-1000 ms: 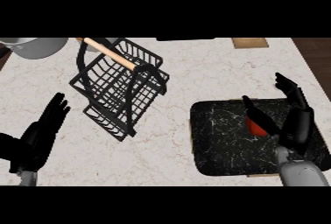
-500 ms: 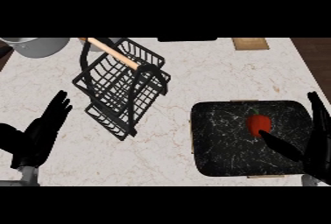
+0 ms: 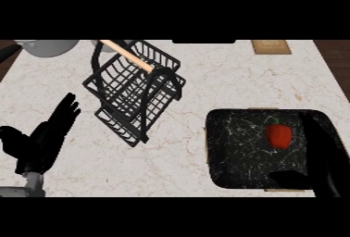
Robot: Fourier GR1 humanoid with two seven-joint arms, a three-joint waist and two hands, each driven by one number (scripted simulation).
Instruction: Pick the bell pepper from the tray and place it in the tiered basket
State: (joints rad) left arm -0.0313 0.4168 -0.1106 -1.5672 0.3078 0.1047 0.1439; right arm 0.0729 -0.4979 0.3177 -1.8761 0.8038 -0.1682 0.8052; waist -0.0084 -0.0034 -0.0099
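The bell pepper, smooth, glossy and red with a small green stem pointing to 12 o'clock, is lying inside the tray, toward 1 o'clock from its middle. The tray is a black, white-veined slab with rounded corners, sitting flat on the pale marbled counter. The right hand is hovering over the tray's 4 o'clock side, its fingers stretching straight toward 12 o'clock just beside the pepper, with the thumb spreading apart toward 9 o'clock and nothing in its hold. At 10 o'clock from the tray, the tiered basket of thin black wire is standing, with a light wooden handle crossing its top. The left hand is resting at the view's 8 o'clock, its fingers straight and slightly fanned.
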